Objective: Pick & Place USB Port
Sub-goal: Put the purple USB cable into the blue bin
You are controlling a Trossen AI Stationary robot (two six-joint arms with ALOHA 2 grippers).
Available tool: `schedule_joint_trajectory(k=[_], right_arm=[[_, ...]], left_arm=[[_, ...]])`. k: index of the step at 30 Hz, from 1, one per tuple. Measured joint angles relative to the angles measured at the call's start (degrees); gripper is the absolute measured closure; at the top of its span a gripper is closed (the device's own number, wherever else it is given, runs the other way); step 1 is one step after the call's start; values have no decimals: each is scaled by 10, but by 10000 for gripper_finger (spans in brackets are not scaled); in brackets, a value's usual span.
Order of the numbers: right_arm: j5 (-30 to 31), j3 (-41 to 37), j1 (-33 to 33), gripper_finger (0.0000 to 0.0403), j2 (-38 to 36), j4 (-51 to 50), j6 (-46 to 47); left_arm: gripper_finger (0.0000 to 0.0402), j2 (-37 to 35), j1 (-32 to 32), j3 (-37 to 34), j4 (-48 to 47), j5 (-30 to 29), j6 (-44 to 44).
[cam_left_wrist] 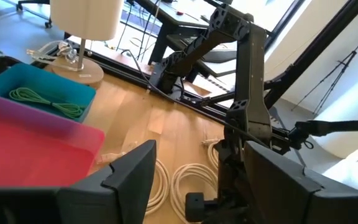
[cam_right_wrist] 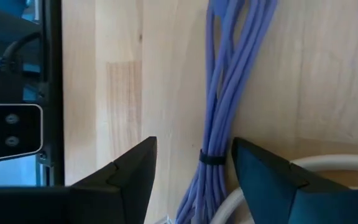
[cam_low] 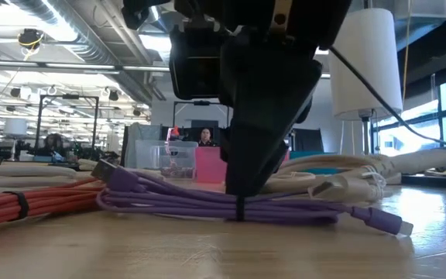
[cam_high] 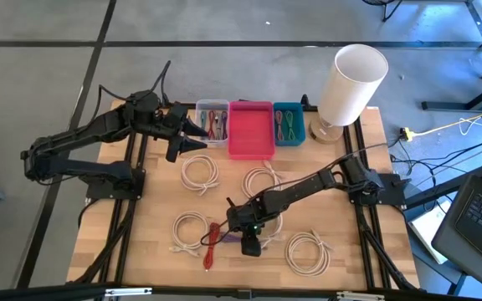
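A purple USB cable bundle (cam_high: 234, 240), bound by a black tie (cam_right_wrist: 211, 159), lies flat on the wooden table near its front edge. In the low view the purple cable (cam_low: 300, 211) rests beside a white coil. My right gripper (cam_right_wrist: 194, 146) is open and points steeply down over the purple cable (cam_right_wrist: 229, 93), one finger on either side of the bundle at the tie. From the high view, my right gripper (cam_high: 252, 241) hides part of the cable. My left gripper (cam_high: 192, 134) hangs open, high above the table's far left, near the bins.
A red cable (cam_high: 213, 242) lies just left of the purple one. White coils (cam_high: 199, 173) (cam_high: 189, 230) (cam_high: 306, 251) are spread over the table. A clear bin (cam_high: 212, 122), a pink bin (cam_high: 251, 134) and a teal bin (cam_high: 289, 106) line the far edge, with a white lamp (cam_high: 350, 84) at their right.
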Motion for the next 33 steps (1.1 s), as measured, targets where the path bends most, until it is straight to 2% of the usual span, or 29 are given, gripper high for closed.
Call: schedule_joint_trajectory(k=[3, 5, 7, 11, 12, 17, 23, 29, 33], right_arm=[[10, 0, 0, 201, 0, -2, 4], [13, 0, 0, 226, 0, -4, 17], [17, 0, 0, 265, 1, -8, 32], [13, -1, -1, 371, 2, -13, 57], [12, -1, -1, 384, 2, -12, 62], [-4, 17, -1, 395, 1, -24, 81], [10, 129, 3, 399, -23, -58, 61], [111, 312, -2, 401, -29, -198, 37], [224, 433, -12, 402, -31, -305, 38]], left_arm=[[167, 0, 0, 0, -1, 0, 0], [167, 0, 0, 0, -5, 1, 0], [167, 0, 0, 0, -10, 1, -4], [167, 0, 0, 0, -26, 1, -4], [167, 0, 0, 0, -28, 1, -4], [167, 0, 0, 0, -30, 1, -3], [167, 0, 0, 0, -30, 1, 0], [167, 0, 0, 0, -36, 1, 0], [167, 0, -2, 0, -40, 1, -3]])
